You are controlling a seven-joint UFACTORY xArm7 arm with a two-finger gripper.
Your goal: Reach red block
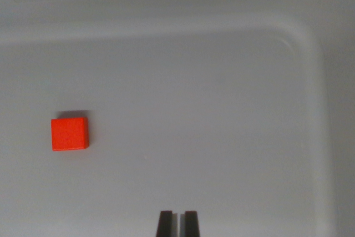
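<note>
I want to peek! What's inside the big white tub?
Just one red block, lying flat on the tub floor toward the wrist view's left. Nothing else shows. Whatever's beneath the block is covered.

Below me is a pale grey tray (327,81) with a smooth floor, a rounded corner at the wrist view's upper right and low walls rising along the top and right. Flat on its floor, toward the wrist view's left, lies one red block (70,134), well apart from either wall.
</note>
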